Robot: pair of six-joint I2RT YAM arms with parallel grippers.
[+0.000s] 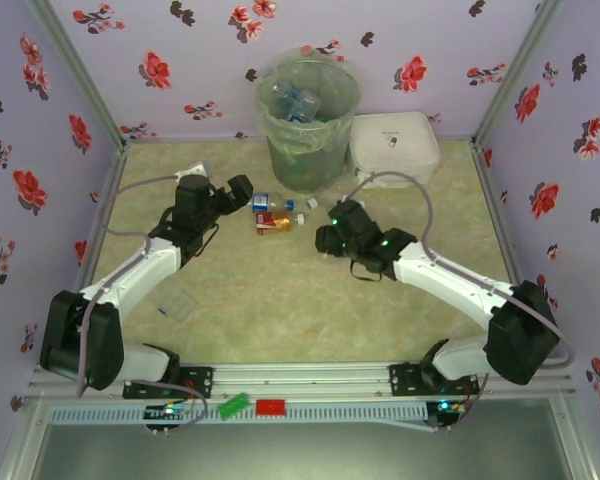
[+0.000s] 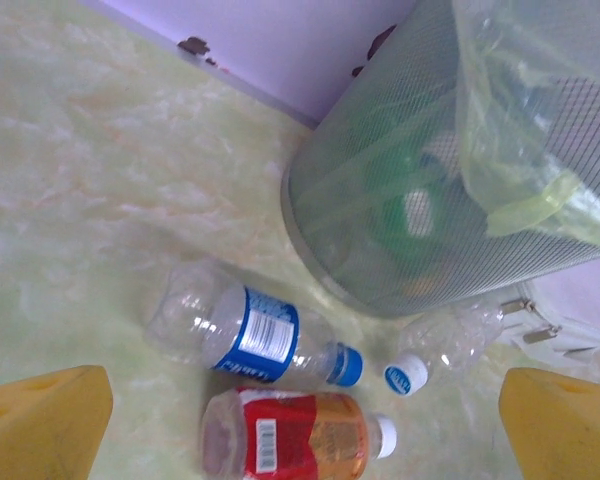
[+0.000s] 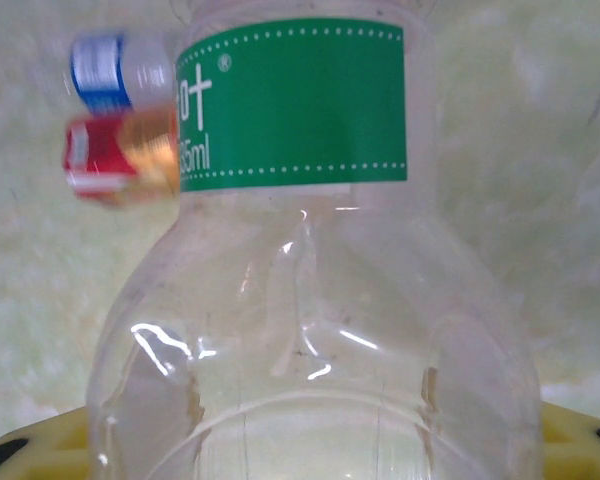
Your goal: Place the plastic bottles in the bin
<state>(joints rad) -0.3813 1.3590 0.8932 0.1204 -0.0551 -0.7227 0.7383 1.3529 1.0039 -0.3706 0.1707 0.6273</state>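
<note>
1. Carrying is judged the step in hand: a green-label bottle [image 3: 310, 250] is pinched in the right claw [image 1: 327, 238], near the bin [image 1: 300, 160].
2. The left claw [image 1: 242, 190] is spread above three bottles [image 2: 255, 335] laid on the tabletop [image 1: 280, 300] beside the bin.
3. Next, a lift over the rim is called for, then release.
</note>
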